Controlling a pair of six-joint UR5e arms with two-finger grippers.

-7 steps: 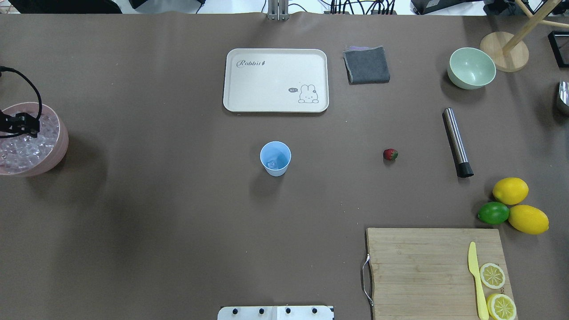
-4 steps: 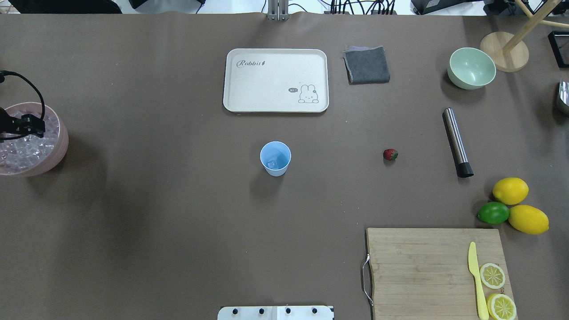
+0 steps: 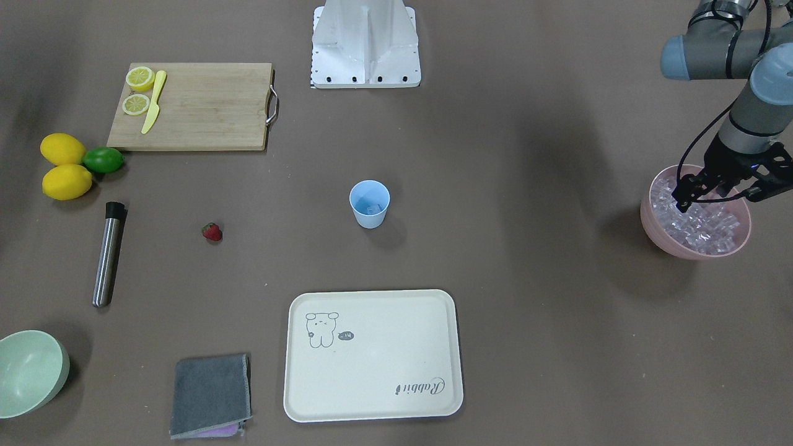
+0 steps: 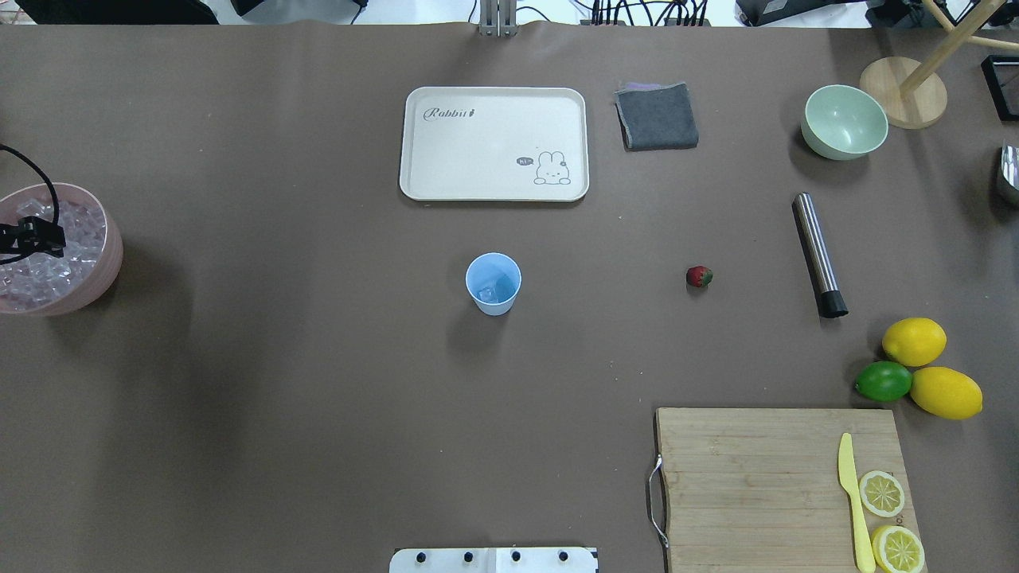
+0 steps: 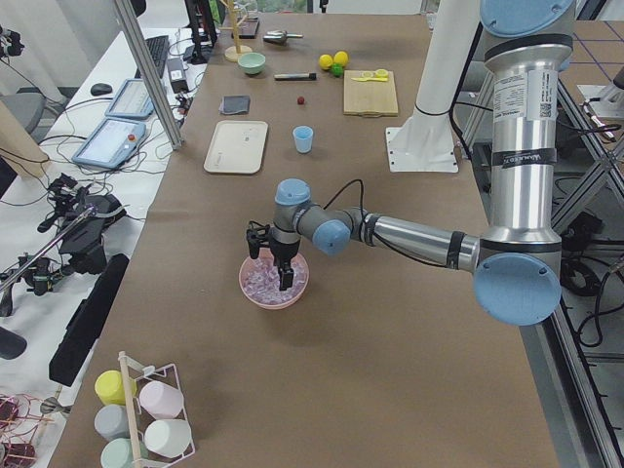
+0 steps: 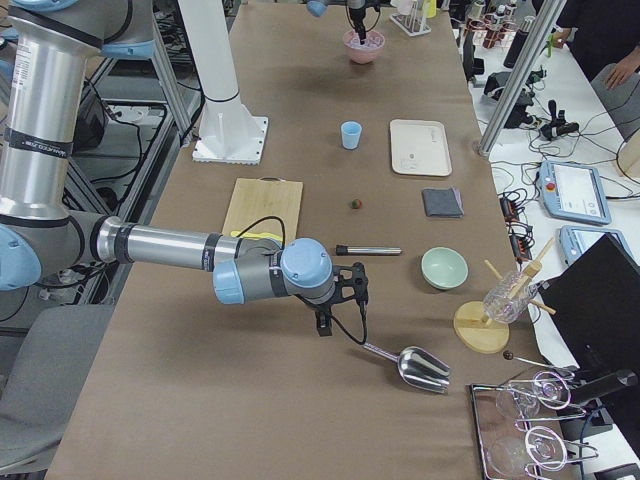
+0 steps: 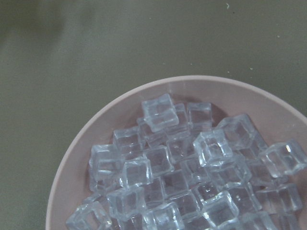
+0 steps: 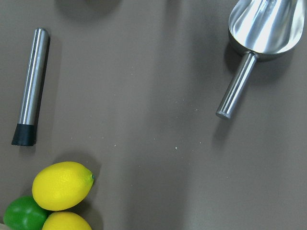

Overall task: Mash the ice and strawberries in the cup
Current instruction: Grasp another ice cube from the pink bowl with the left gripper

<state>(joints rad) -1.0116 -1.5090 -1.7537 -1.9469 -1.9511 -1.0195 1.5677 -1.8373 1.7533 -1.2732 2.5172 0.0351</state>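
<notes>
Ice fills pink bowl under my left gripper, jaws I cannot read; cup, well apart, holds a little; scoop: right wrist view, not front.

A cream tray is lying at top centre of the overhead view, a folded grey cloth beside it, a pale green bowl sitting further right. A steel rod is lying mid right. Two lemons and a lime are clustering above a wooden cutting board holding a yellow knife.
</notes>
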